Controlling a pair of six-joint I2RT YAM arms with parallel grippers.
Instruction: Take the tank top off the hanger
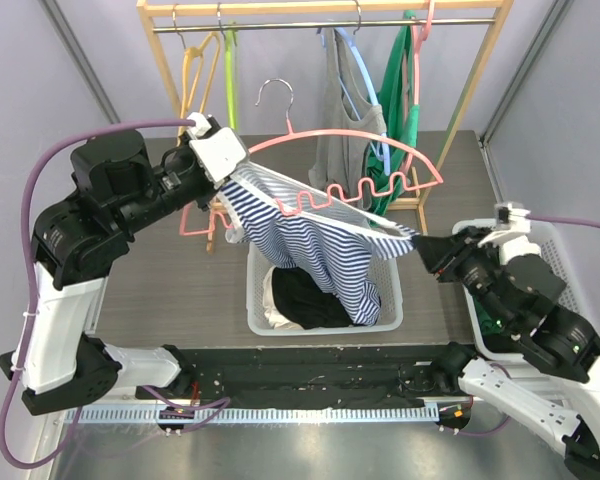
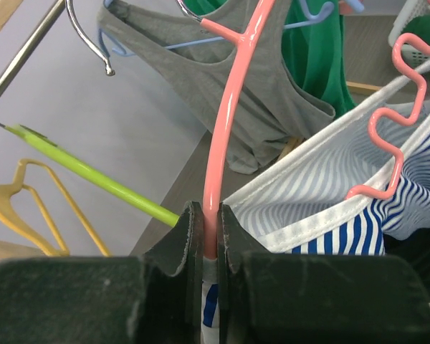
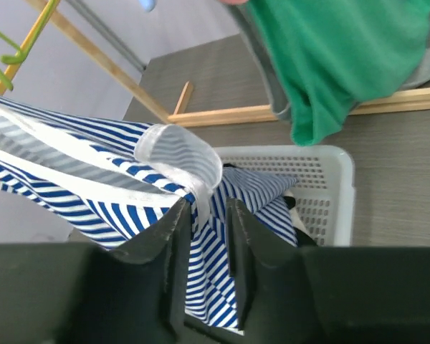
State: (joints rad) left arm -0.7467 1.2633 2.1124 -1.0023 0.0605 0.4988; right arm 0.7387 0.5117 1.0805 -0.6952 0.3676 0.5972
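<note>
Wrist views only: left tool (image 2: 209, 216) clamps hanger (image 2: 229, 107); right tool (image 3: 206, 212) pinches tank top (image 3: 72, 179) strap.

Clothes rack (image 1: 280, 8) close behind, laundry basket (image 1: 257, 295) directly below.

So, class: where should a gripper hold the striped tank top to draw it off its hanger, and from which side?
Probably the white-trimmed strap, from the right: it stretches taut rightward off the pink hanger, a narrow loop easy to pinch.

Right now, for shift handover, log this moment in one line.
left end effector: clamps pink hanger | right end effector: pinches striped tank top strap
</note>
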